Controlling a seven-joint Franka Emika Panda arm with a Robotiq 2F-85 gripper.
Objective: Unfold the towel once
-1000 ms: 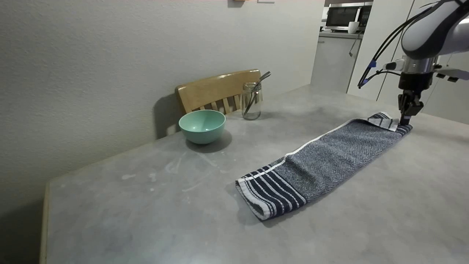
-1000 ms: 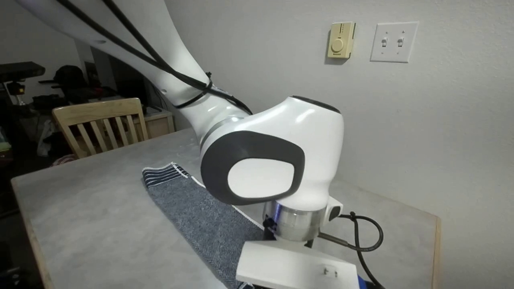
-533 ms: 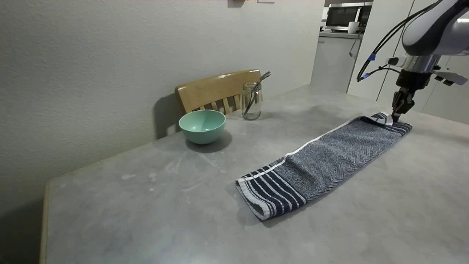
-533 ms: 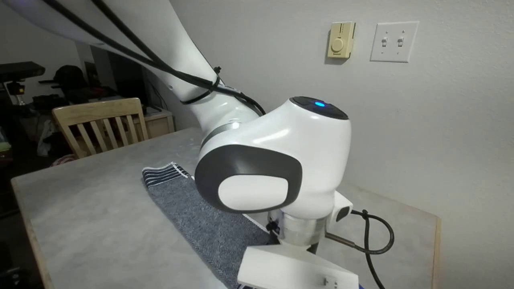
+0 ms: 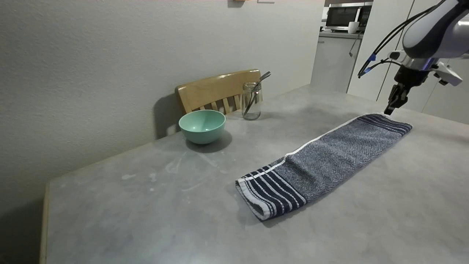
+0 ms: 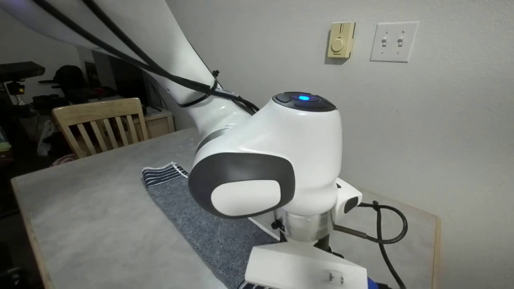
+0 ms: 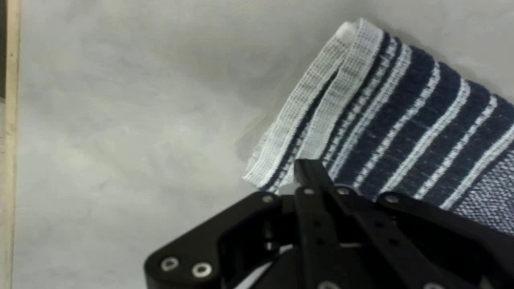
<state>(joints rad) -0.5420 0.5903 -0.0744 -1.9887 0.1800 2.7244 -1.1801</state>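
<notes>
The towel (image 5: 329,154) lies as a long narrow strip on the table, grey-blue in the middle with navy and white striped bands at both ends. An exterior view also shows the towel (image 6: 213,228), partly covered by the arm. My gripper (image 5: 388,111) is tilted over the corner of the band at the arm's end; whether it touches cloth there I cannot tell. In the wrist view the gripper (image 7: 311,161) has its fingertips together in front of the white hem (image 7: 321,108), no cloth visible between them. Two hem layers lie slightly offset, one above the other.
On the grey table (image 5: 146,205) stand a teal bowl (image 5: 202,126) and a glass jar (image 5: 251,106) with a utensil, both on the wall side of the towel. A wooden chair (image 5: 220,86) is behind them. The table's wooden edge (image 7: 11,120) shows in the wrist view.
The turned-over corner at the arm's end of the towel now lies flat. My gripper has shifted left along that end, risen slightly and tilted. The striped end farthest from it has stayed still.
</notes>
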